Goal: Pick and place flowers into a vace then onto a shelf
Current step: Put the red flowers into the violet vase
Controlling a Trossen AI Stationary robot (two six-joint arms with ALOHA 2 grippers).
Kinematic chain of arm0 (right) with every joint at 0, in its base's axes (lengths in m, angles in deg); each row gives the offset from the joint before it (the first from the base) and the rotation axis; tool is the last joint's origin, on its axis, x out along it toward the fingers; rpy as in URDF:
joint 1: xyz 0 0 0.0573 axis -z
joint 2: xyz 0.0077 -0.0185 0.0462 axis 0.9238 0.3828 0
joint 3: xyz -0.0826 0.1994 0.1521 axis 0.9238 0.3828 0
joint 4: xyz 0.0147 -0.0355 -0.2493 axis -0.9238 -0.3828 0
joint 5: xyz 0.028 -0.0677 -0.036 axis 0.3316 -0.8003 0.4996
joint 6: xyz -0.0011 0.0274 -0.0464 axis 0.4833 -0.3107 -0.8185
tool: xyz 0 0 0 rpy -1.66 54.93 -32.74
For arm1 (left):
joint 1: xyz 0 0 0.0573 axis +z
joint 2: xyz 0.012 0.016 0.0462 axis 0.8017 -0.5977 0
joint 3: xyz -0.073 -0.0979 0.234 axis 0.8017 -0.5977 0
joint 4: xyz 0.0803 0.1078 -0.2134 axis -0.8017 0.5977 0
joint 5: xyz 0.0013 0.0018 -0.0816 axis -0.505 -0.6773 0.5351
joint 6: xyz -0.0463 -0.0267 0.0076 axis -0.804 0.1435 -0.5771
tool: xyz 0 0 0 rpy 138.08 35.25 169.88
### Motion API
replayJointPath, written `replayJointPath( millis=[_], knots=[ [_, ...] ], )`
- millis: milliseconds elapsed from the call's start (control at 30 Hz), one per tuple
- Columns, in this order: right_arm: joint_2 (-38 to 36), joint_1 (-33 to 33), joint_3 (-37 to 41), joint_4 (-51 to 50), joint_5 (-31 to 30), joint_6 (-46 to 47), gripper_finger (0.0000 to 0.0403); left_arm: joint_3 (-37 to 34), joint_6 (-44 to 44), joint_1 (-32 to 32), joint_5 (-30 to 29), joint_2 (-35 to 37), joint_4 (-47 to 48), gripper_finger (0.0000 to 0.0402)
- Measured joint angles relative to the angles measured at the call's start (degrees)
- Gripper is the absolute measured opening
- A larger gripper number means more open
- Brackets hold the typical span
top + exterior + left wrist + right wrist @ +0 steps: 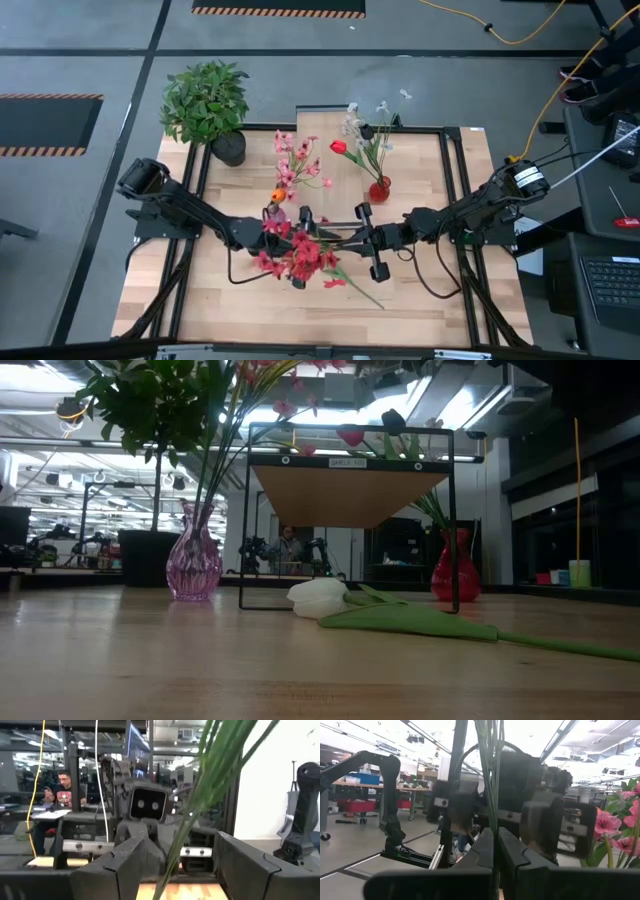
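While both arms meet over mid-desk [240,300], the right gripper [362,238] is pinched on the green stems of a flower bunch [300,255]; right wrist view shows the fingers [485,850] pressed together on the stalks. Left gripper [305,222] is spread, stems between its fingers [125,865] with no clear contact. White tulip [322,598] lies on the desk in front of the shelf [350,490]. Pink vase [194,565] and red vase [455,575] hold flowers.

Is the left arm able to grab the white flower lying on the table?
Probably not yet. The left gripper is open around the red flowers' stems. The white flower isn't visible from above, so its path is unclear.
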Motion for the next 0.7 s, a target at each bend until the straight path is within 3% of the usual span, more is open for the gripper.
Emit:
replayJointPath(
  millis=[567,700],
  knots=[
    [-0.02,0.0,0.01,0.07,0.0,0.0,0.0002,1.1,2.31,0.84,0.74,-1.66,-1.22,0.0225],
    [-0.04,0.0,0.0,0.09,0.0,0.0,0.0002,1.1,3.26,0.84,0.45,-1.66,-0.96,0.0207]
  ],
)
